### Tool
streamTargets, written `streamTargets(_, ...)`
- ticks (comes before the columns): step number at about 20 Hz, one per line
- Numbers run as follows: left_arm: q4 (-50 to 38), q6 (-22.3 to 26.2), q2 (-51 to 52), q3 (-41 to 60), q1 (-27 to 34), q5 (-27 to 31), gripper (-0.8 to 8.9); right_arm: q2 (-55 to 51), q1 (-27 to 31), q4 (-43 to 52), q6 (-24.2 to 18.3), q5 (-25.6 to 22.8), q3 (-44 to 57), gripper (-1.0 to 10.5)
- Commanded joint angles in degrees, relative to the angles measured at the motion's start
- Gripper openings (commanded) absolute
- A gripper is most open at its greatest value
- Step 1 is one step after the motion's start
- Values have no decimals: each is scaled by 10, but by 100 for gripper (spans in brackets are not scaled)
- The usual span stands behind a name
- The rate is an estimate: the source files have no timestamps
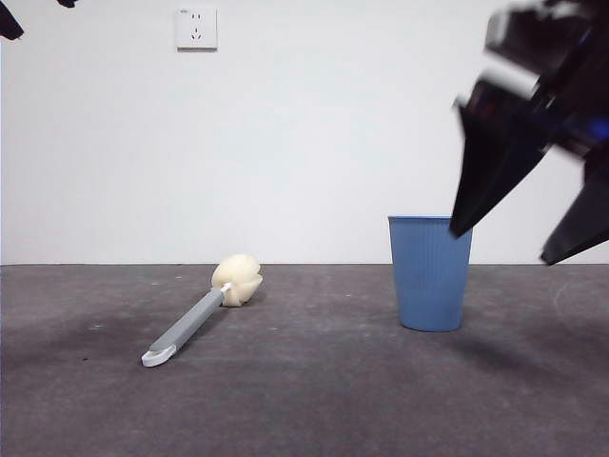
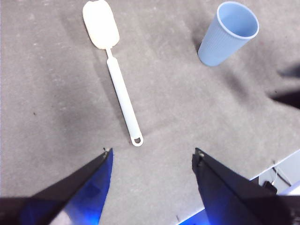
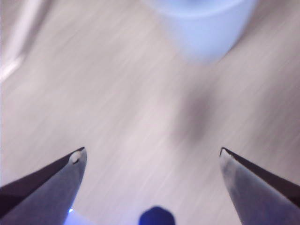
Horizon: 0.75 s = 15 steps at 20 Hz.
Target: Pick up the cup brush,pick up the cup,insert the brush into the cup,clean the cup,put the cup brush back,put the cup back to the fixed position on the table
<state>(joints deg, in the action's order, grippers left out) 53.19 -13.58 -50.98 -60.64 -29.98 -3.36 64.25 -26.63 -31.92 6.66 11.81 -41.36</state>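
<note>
The cup brush (image 1: 205, 312) lies flat on the table (image 1: 304, 400) at centre left, its cream sponge head away from the camera and its white looped end toward it. In the left wrist view the cup brush (image 2: 117, 70) lies well beyond my open left gripper (image 2: 152, 152), which holds nothing. The blue ribbed cup (image 1: 429, 272) stands upright at centre right; the same cup (image 2: 228, 33) shows its open mouth. My right gripper (image 1: 504, 246) hangs open just above and to the right of the cup, motion-blurred. The cup (image 3: 206, 28) lies blurred ahead of that gripper (image 3: 152, 154).
A white wall with a power socket (image 1: 196, 28) stands behind the table. The left arm shows only as a black tip (image 1: 11, 21) at the top left corner. In the left wrist view the table's edge (image 2: 276, 164) runs close beside the gripper.
</note>
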Motion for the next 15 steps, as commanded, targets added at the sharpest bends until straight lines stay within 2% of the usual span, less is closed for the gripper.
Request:
streamTargets(1,9,25,1,3,-1,-2,283,-63,-32,-90,15,36,2,468)
streamTargets(4,33,50,1,3,-1,-33,282,-133,-67,-164,40,47,2,464)
streamTargets(5,39,54,1,3,-1,-44,281,-149,-74,-179,48,47,2,429)
streamTargets(7,56,65,1,3,-1,-59,239,-179,-82,-204,61,48,2,194)
streamTargets(8,66,71,1,3,-1,-63,116,-193,-84,-212,61,48,2,35)
streamTargets(9,72,80,1,3,-1,-65,-11,-202,-84,-213,61,48,2,-14)
streamTargets(12,84,92,1,3,-1,-63,-8,-220,-84,-212,67,46,2,-7)
streamTargets(14,84,91,1,3,-1,-58,-3,-223,-84,-212,99,46,2,1)
streamTargets(15,84,91,1,3,-1,-58,-3,-223,-84,-212,98,46,2,1)
